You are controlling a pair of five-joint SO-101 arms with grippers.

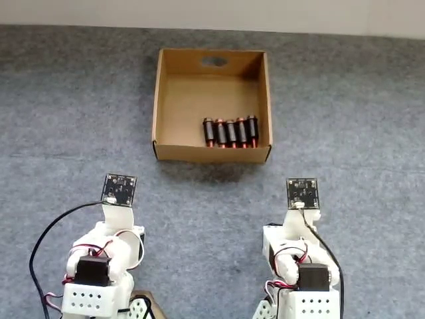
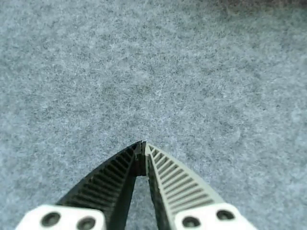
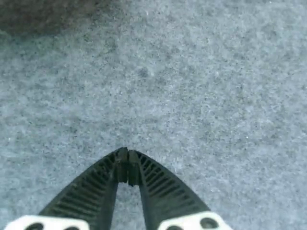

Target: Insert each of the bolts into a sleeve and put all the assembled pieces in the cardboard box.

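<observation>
Your left tool (image 2: 144, 146) is clenched, its tips meeting with nothing between them, over the grey tabletop (image 2: 192, 72). Further right, at the middle of the far side, you have the cardboard box (image 1: 166, 100). Five assembled pieces (image 1: 230, 131) lie side by side in its near right corner. Your right tool (image 3: 127, 155) is clenched too, gripping nothing, over the tabletop.
</observation>
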